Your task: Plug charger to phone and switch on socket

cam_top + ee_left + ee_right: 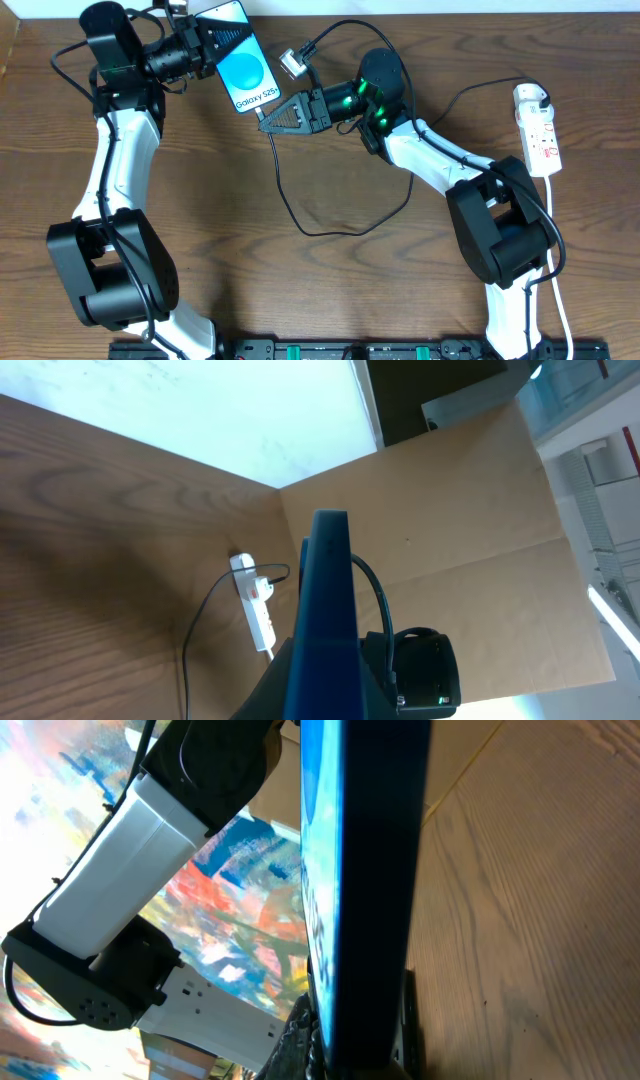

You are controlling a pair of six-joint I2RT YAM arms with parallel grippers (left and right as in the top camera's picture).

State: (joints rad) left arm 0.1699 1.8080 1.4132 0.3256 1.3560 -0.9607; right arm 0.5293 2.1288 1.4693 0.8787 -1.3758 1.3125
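Left tool (213, 42): held the phone (243, 68) clamped.
Right tool (266, 117): pinched the charger (292, 63) plug, just ahead lay the phone's end.
Risk: a misaligned plug could have scraped past the port.

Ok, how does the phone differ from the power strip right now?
The phone is gripped off the table in the left hand; the power strip lies flat on the table, untouched. The phone shows a blue screen; the strip is white with red marks. The phone sits top left, the strip far right. Both are slim rectangles.
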